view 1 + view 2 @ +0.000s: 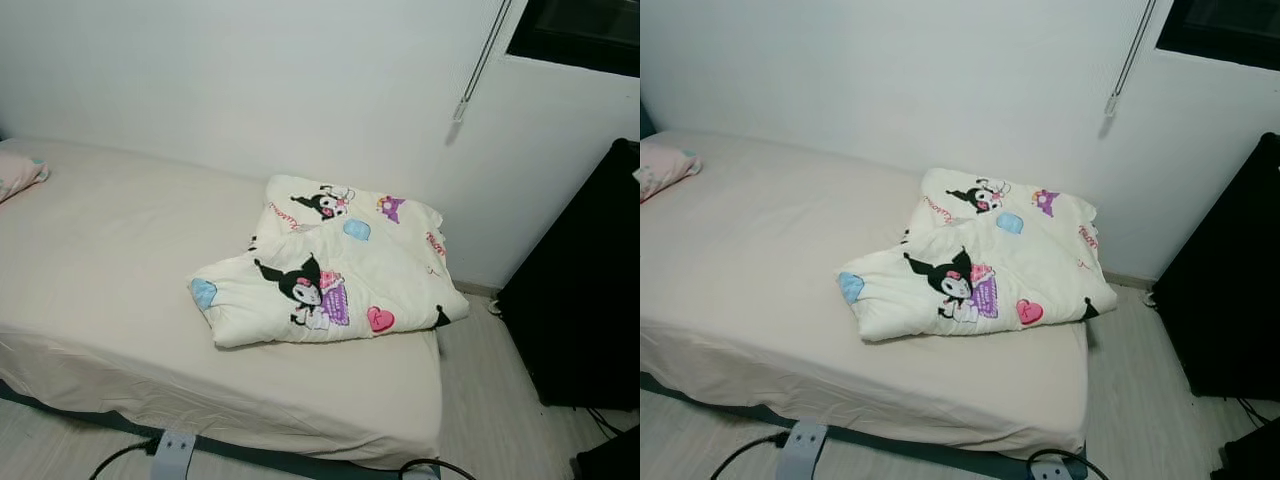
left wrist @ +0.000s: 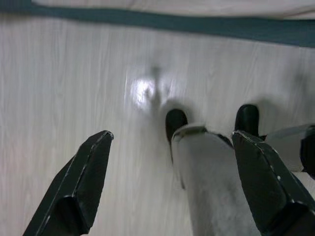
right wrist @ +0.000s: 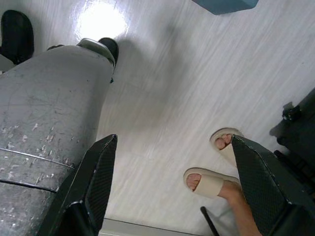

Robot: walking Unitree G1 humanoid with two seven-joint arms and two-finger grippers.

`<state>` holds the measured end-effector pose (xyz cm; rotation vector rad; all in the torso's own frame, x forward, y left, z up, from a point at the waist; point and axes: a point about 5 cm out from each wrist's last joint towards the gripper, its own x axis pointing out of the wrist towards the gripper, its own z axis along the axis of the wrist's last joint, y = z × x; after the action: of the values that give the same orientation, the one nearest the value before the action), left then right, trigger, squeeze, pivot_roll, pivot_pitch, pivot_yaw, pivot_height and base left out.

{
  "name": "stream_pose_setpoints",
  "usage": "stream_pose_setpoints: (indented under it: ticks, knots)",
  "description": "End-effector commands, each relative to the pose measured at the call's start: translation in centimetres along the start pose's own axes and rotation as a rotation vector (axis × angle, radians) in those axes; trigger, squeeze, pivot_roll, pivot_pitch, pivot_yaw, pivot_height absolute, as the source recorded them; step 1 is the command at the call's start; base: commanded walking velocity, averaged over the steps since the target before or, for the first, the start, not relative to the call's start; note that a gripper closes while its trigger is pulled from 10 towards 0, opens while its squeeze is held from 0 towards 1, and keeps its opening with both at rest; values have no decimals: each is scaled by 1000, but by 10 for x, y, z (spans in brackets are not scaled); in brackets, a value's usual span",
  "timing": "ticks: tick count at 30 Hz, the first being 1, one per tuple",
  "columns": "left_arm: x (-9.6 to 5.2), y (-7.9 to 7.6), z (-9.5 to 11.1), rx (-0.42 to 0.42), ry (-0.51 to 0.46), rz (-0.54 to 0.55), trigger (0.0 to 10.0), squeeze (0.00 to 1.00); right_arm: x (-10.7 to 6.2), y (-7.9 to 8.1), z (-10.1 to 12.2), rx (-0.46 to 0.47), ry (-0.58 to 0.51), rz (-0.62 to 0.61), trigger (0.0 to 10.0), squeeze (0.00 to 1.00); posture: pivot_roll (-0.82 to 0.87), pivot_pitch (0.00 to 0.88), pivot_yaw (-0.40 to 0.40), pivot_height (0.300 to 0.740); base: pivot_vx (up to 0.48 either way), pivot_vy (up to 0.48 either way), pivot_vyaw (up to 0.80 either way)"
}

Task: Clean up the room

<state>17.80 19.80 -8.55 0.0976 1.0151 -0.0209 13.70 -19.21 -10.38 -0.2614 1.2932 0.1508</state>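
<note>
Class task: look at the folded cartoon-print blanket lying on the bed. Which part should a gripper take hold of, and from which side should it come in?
Probably the bulging folded corner of the blanket nearest the bed's front edge. There the layers stack into a thick, rounded roll that two fingers could pinch, and it lies closest to the robot. Come from the front, over the bed, with fingers above and below the fold. Both grippers hang open over the floor.

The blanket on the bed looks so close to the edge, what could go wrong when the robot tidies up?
1. The folded blanket overhangs the bed's right corner, so a clumsy tug might drag it onto the floor.
2. A person's sandalled feet stand close beside the right end effector, so stepping back could bump them.
3. Cables lie by the large black object on the right and might catch the robot's feet.
</note>
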Motion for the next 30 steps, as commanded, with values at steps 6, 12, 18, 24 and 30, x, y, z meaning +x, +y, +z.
stream_pose_setpoints:
  ticks: [6,12,18,24,30]
  knots:
    - [1,-7,-2,11,14,-29,10000,0,0,3,2,42,-14,3,10000,0,106,0,-75,740,0,0,0]
    - [0,-10,-6,-11,23,-36,10000,0,1,6,0,48,-8,7,10000,0,126,0,-77,740,0,0,0]
    - [-1,-10,-14,18,54,-48,10000,0,1,7,2,84,-29,19,10000,0,87,0,-50,740,0,0,0]
    - [0,-14,-9,28,45,-66,10000,0,1,8,2,145,-50,42,10000,0,78,0,-46,740,0,-142,0]
    - [2,-22,4,21,20,-83,10000,0,0,1,6,125,-58,49,10000,0,59,0,-58,740,0,-291,0]
